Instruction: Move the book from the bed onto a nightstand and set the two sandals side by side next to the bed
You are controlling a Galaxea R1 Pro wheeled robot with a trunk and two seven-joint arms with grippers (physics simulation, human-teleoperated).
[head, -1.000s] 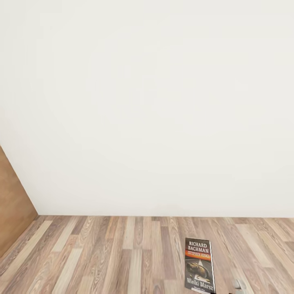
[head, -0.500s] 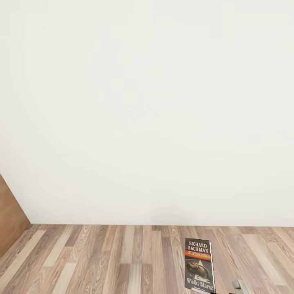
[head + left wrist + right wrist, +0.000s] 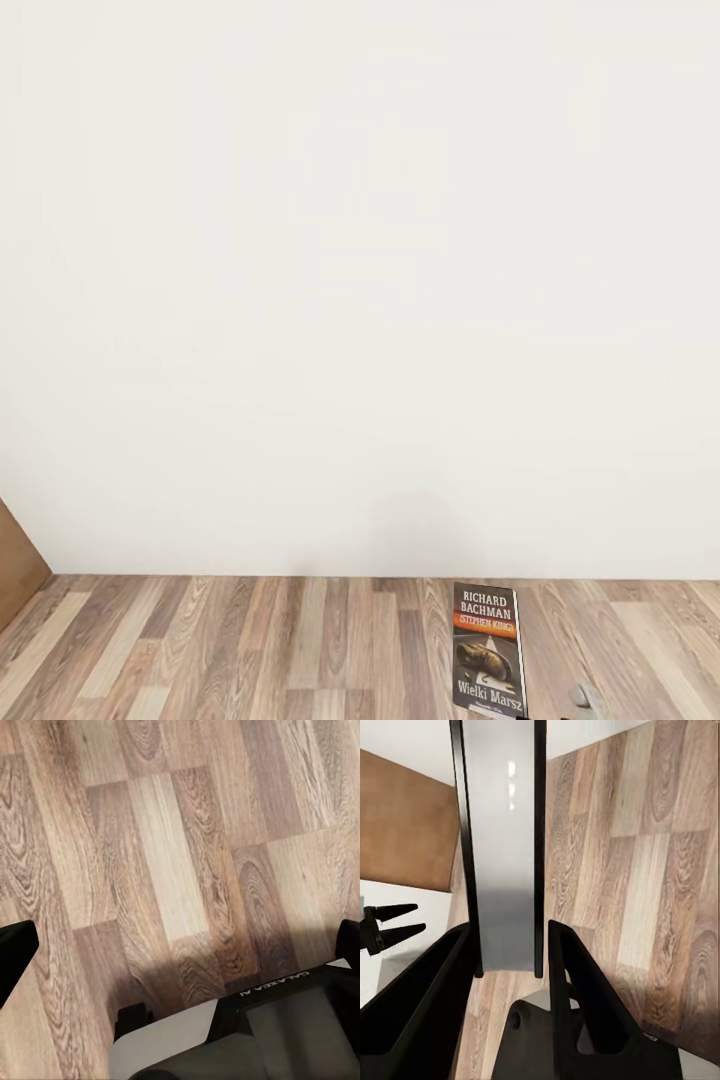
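The book (image 3: 488, 650) stands upright in the head view's lower right, its dark cover reading "RICHARD BACHMAN" and "Wielki Marsz", in front of the wood-plank floor (image 3: 250, 650). In the right wrist view my right gripper (image 3: 506, 960) is shut on the book (image 3: 502, 855), seen edge-on between the two black fingers (image 3: 435, 1005). A grey bit of that arm (image 3: 586, 697) shows beside the book. My left gripper (image 3: 180, 952) hangs open over bare floor planks, holding nothing. The bed, nightstand and sandals are out of view.
A plain white wall (image 3: 360, 280) faces me and meets the floor not far ahead. A brown wooden panel (image 3: 15, 565) leans in at the far left. My own dark base (image 3: 247, 1035) lies under the left gripper.
The whole head picture has shifted: the wall-floor line sits lower and the brown panel has slid further out at the left, so the camera moved. The book keeps its place in the right gripper.
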